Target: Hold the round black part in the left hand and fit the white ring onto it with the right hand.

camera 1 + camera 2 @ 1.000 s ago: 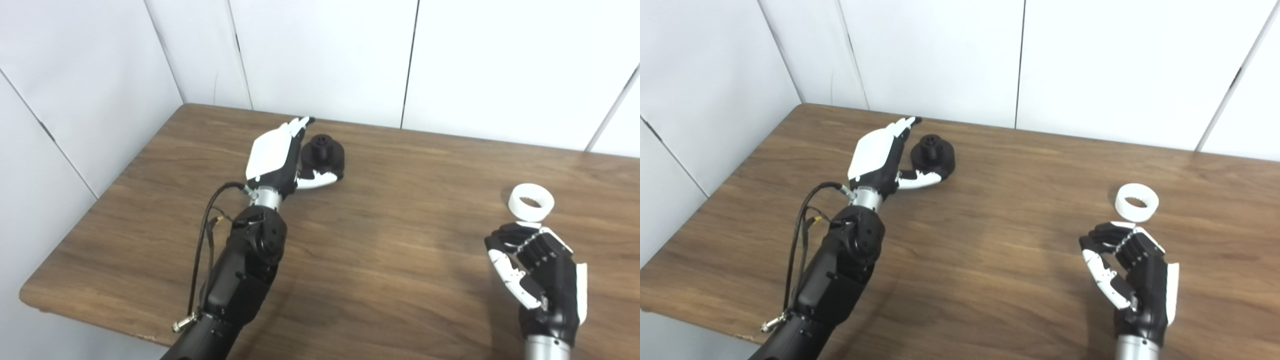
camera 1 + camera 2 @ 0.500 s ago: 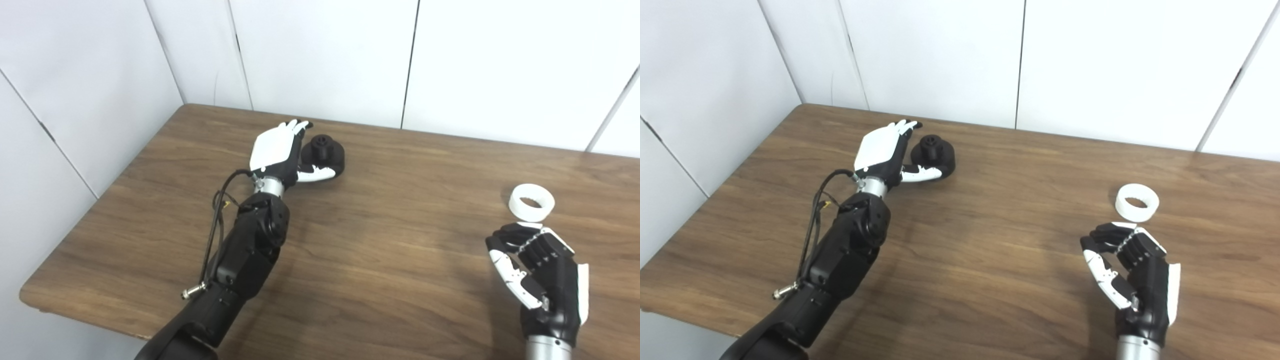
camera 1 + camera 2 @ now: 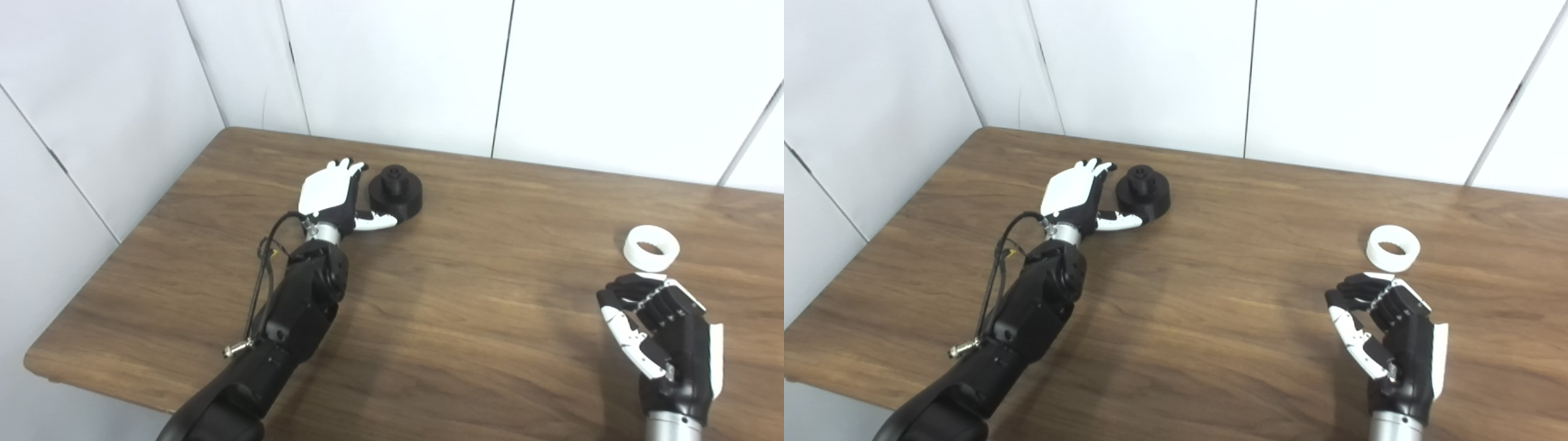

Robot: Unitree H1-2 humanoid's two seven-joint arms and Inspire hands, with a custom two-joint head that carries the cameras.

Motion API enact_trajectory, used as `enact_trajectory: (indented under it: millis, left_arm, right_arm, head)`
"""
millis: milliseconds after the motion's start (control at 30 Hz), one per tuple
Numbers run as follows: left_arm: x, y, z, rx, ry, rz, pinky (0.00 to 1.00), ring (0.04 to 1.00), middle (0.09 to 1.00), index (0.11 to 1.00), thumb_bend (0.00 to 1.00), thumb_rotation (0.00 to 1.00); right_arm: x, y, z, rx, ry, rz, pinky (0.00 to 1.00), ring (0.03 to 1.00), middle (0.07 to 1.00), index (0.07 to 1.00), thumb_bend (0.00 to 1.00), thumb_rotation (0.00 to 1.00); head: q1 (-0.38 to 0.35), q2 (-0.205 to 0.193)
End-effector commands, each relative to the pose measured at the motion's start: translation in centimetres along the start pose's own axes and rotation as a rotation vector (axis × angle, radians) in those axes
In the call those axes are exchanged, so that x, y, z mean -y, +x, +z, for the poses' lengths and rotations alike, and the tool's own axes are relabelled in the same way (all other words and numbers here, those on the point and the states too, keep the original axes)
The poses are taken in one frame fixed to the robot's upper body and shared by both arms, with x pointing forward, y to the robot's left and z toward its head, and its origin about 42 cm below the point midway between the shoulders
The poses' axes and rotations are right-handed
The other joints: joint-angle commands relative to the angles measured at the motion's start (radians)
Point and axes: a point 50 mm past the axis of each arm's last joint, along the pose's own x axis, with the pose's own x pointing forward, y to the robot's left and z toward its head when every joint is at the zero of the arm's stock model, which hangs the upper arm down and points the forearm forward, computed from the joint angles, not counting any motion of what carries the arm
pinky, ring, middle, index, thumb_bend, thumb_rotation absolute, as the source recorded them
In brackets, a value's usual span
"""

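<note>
The round black part (image 3: 397, 193) with a raised hub sits flat on the wooden table (image 3: 478, 306) toward the back left. My left hand (image 3: 331, 196) is open just left of it, fingers stretched along its side and the thumb reaching under its near edge; whether they touch it I cannot tell. The white ring (image 3: 651, 247) lies flat at the right. My right hand (image 3: 664, 337) hovers just in front of the ring, palm turned left, fingers curled shut, holding nothing.
White wall panels (image 3: 398, 67) rise behind the table and along its left side. The table's front-left corner (image 3: 37, 361) and front edge are close to my left forearm (image 3: 294, 312).
My left hand has dropped lower and slid slightly left and nearer beside the black part, with the forearm swinging down. The right hand, ring and black part have stayed put.
</note>
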Motion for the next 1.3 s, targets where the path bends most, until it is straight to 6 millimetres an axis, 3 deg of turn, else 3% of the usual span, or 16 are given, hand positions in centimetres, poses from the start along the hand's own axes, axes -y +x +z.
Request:
enact_trajectory:
  millis: [0,600,1267]
  left_arm:
    - [-3.0,1.8,1.3,0.028,0.002,0.093,0.96,1.0,0.989,0.897,0.92,0.55]
    - [-1.9,2.2,0.9,0.031,0.005,0.06,0.94,1.0,0.992,0.894,0.95,0.58]
    - [-0.9,2.6,1.9,0.046,-0.009,0.025,0.96,1.0,0.996,0.898,0.94,0.57]
  right_arm:
    - [0.5,-0.5,0.5,0.027,-0.008,-0.012,0.41,0.503,0.498,0.487,0.52,0.01]
    - [0.6,-0.6,0.7,0.026,-0.003,-0.014,0.41,0.501,0.5,0.485,0.52,0.01]
    - [0.2,-0.8,0.8,0.03,-0.006,-0.024,0.41,0.5,0.498,0.486,0.52,0.01]
  head:
    - [0.001,0.002]
    - [-0.008,0.011]
    - [-0.017,0.013]
